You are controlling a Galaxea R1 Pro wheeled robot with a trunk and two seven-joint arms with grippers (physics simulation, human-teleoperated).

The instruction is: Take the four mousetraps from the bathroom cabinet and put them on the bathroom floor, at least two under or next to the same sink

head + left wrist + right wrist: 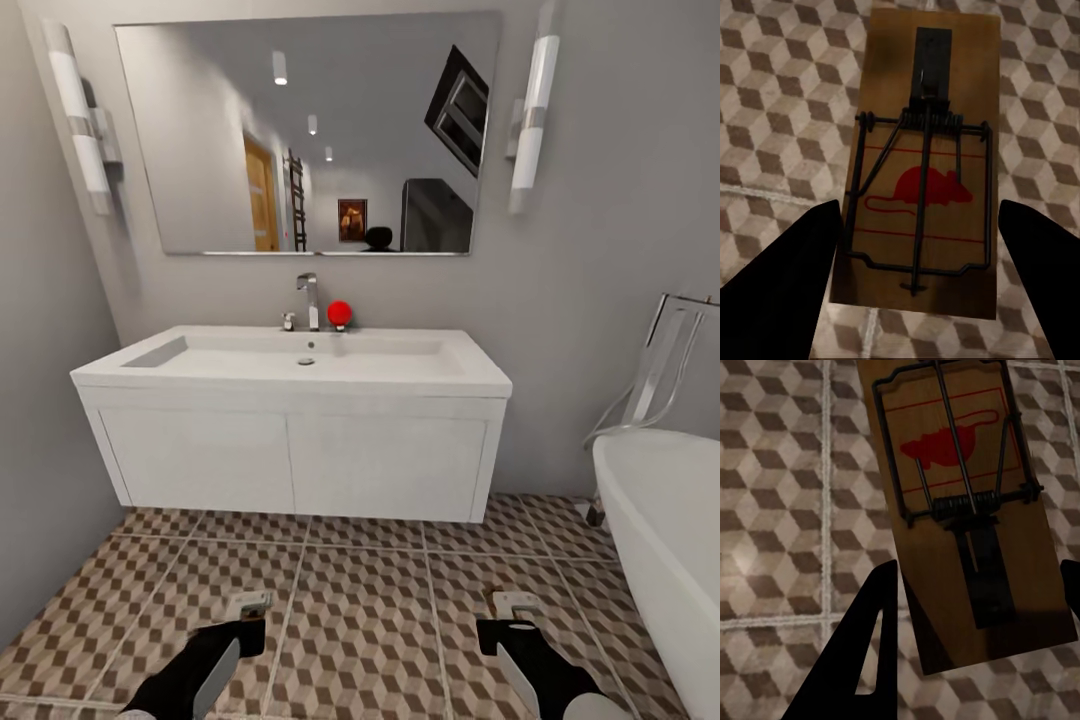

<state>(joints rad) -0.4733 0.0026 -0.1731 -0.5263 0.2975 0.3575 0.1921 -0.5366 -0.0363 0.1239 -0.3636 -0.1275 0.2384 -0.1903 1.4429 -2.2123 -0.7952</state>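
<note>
Left trap: the mousetrap (921,172) in the left wrist view sits between the dark fingers of the left gripper (247,607), wooden base flat, spring bar and red mouse print facing the camera; the fingers press both long edges, so it is held.
Right trap: the second mousetrap (964,502) is pinched near one end by the right gripper (514,605), tilted against the tile lines.
Floor: the cube-patterned bathroom floor (360,610) lies well below both traps.
Sink: the white sink (300,360) on its hanging vanity stands straight ahead, with a gap beneath it.
Tub: a bathtub (665,540) crowds the right arm.
Step, judged: carry both traps forward to the vanity's foot.
Advice: lower each until it is flat on the tile, then part the fingers, keeping the right arm clear of the tub.
</note>
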